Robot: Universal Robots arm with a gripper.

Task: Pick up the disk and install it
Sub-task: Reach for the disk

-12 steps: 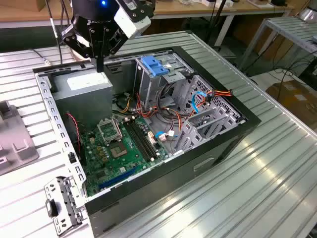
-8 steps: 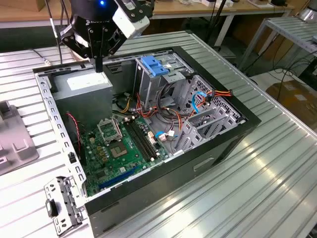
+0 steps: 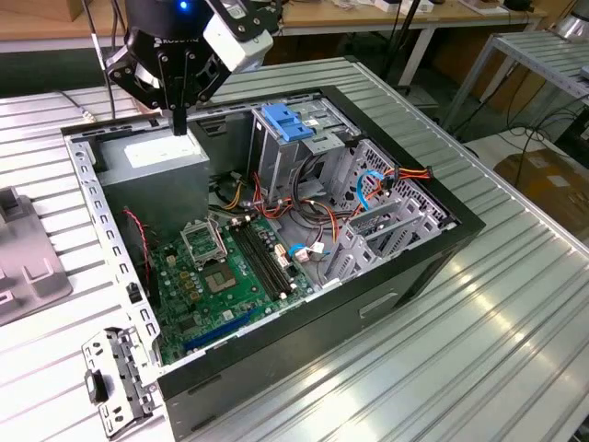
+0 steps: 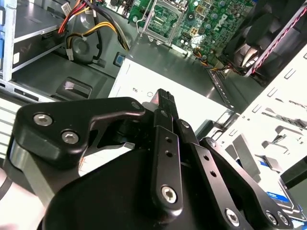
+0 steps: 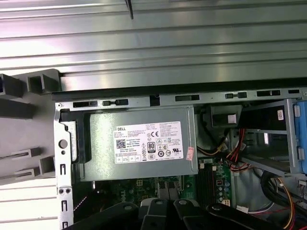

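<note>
**One black two-fingered robot claw (image 3: 178,127) hung empty over an open black computer case (image 3: 304,345)**

Seen in the exterior view, the case lay on its side on a ribbed silver metal table (image 3: 479,350), its inside exposed. The claw hung just above a grey metal power-supply box with a white sticker (image 3: 161,152), in the case's corner toward the exterior view's left. Its fingers looked pressed together with nothing between them. In the second wrist view they met in a single dark tip over the sticker.

The flat silver-metal disk with a white-and-blue label (image 4: 274,192) showed at the edge of the second wrist view. It lay outside the case beside a grey slotted holder (image 4: 240,151), partly hidden by the claw's linkage and well apart from the fingers.

Inside the case, a silver metal drive cage (image 3: 276,166) topped by a blue plastic latch (image 3: 287,122) stood near the middle. Red and yellow wires (image 3: 247,195) lay loose beside it, above a green circuit board (image 3: 221,276).

Judged from this, the pick-up had not begun. Doing it well would call for three things:
- The fingers should spread wide before any descent.
- The claw should come down square over the disk.
- The grip should be on the disk's side edges rather than its label face, so it sits level.

Clearing the case's raised rim would matter too.
</note>
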